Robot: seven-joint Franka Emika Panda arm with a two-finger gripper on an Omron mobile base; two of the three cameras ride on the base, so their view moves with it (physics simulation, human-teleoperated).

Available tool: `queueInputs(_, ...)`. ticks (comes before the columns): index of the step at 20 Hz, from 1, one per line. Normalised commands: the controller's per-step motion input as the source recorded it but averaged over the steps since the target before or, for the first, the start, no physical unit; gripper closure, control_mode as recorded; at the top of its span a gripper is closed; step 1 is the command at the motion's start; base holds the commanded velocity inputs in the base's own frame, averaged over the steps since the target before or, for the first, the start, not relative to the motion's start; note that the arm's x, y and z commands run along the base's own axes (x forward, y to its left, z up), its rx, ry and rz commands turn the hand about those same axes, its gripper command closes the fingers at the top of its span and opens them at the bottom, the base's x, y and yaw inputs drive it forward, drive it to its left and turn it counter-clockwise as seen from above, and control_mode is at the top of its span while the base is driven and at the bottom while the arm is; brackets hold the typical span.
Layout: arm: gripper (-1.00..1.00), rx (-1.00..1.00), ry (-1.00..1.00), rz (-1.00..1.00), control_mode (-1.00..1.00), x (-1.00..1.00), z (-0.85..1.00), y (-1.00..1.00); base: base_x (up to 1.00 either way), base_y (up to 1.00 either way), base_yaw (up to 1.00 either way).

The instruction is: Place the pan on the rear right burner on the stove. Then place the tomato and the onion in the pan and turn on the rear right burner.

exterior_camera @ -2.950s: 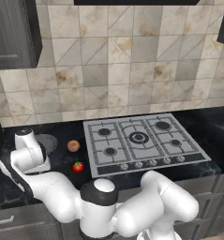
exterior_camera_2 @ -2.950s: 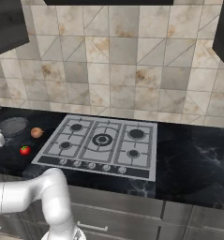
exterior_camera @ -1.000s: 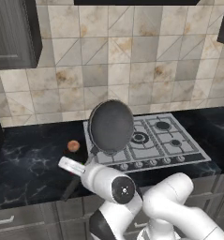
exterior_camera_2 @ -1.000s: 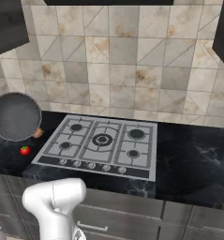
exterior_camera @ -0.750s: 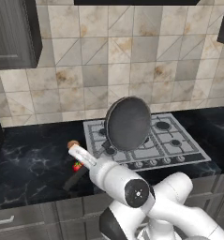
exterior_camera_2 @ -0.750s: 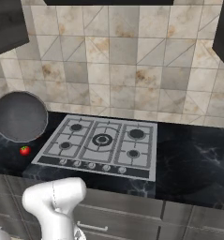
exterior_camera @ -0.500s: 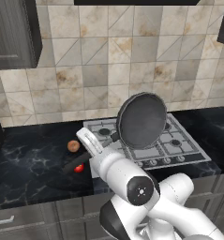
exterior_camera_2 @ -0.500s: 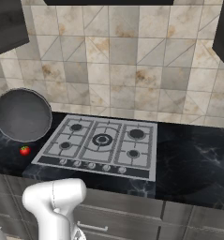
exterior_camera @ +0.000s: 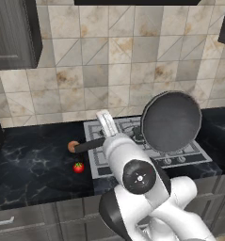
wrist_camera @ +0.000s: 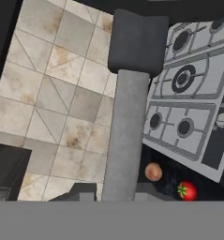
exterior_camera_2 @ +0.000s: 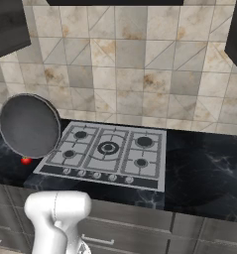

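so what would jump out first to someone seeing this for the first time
The pan, lifted on edge in the air above the stove, its dark round face turned to the cameras. The pincer is shut on its long handle, which runs up the middle of the hand view. Next, the red tomato and the brown onion on the black counter left of the stove.

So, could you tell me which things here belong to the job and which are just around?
Job:
pan, held up by the gripper
tomato
onion
stove
rear right burner

Just around:
wall cabinet
tiled wall
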Motion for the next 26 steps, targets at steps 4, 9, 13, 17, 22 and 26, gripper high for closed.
queueInputs(4,1.0,0.07,0.11,0.05,-1.0,0.12,0.11,-0.66,0.0,0.0,0.0)
queueInputs(9,1.0,0.07,0.15,0.17,-1.0,0.29,0.02,-0.71,0.0,0.0,0.0)
queueInputs(13,1.0,0.05,0.25,0.23,-1.0,0.44,0.0,-0.66,0.0,0.0,0.0)
queueInputs(17,1.0,0.03,0.32,0.16,-1.0,0.56,0.0,-0.45,0.0,0.0,0.0)
queueInputs(22,1.0,0.0,0.36,0.04,-1.0,0.41,0.0,-0.21,0.0,0.0,0.0)
queueInputs(26,1.0,-0.01,0.28,0.0,-1.0,0.14,0.0,-0.29,0.0,0.0,0.0)
